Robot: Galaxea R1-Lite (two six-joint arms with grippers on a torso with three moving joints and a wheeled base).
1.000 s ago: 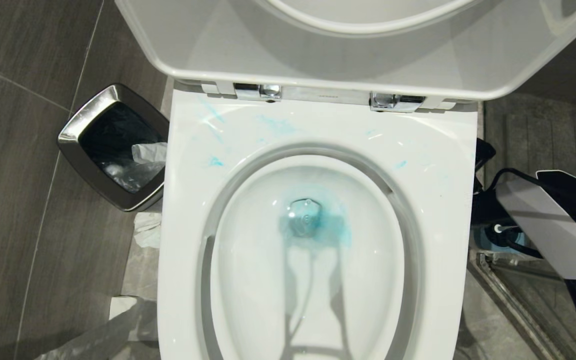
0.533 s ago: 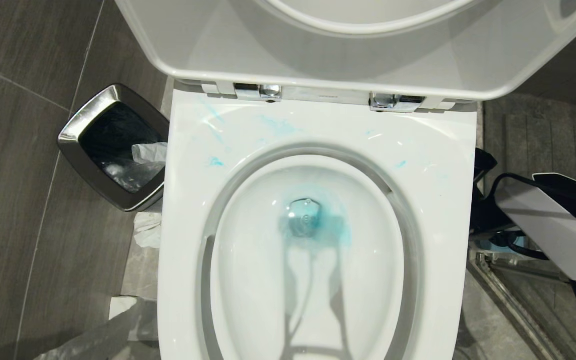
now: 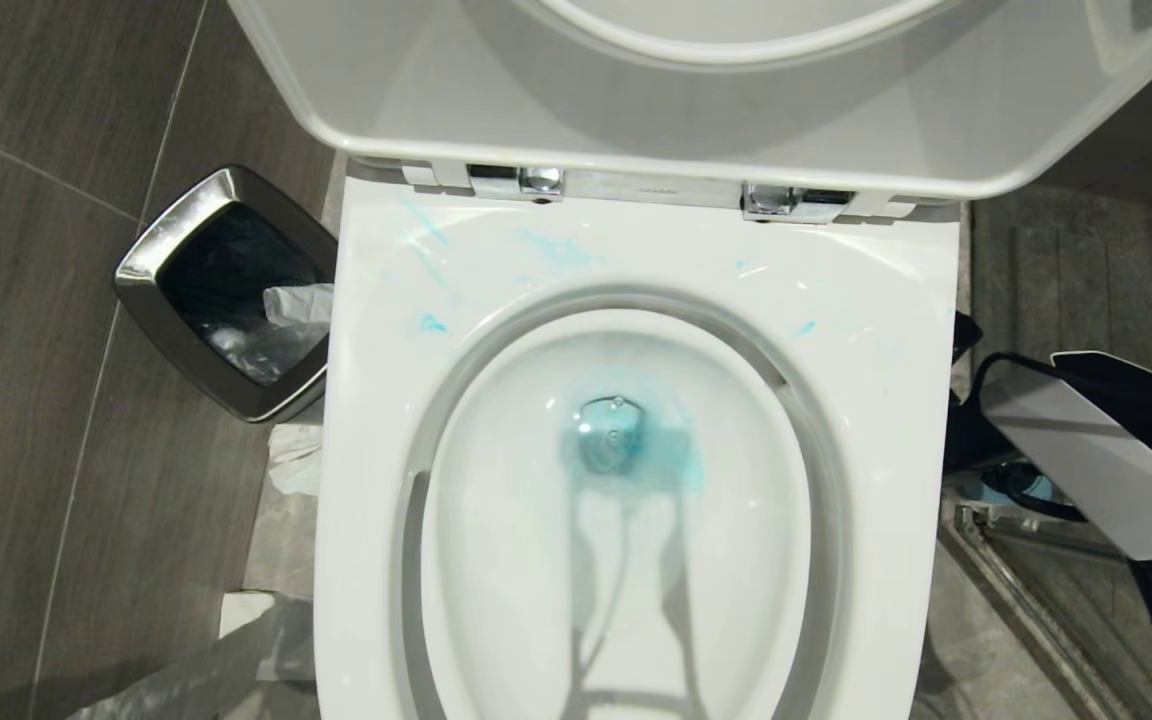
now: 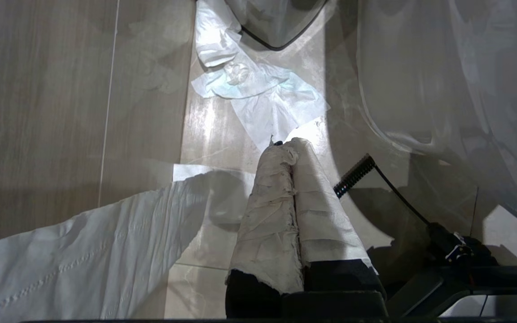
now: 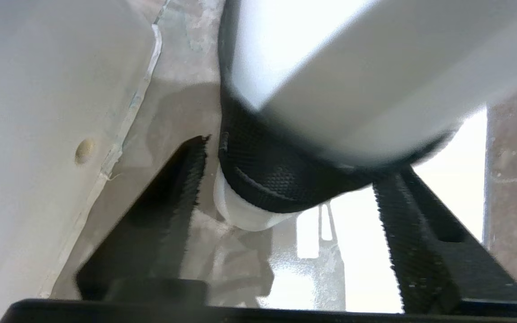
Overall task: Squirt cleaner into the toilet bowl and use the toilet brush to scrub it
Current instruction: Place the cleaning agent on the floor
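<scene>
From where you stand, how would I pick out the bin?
Start at the big white toilet bowl with its lid up. Look to the floor beside its back corner, on the robot's left: the bin stands there on dark tiles. It is the only squarish thing with a shiny steel rim, a black inside and a scrap of crumpled paper.

The right arm (image 3: 1096,465) at the head view's right edge has a white, angular shell over black housing, with a black cable looped beside it. The right gripper (image 5: 285,215) carries black fingers (image 5: 424,242) with knurled faces — the left gripper (image 4: 292,148) fingers are wrapped in white tissue.
</scene>
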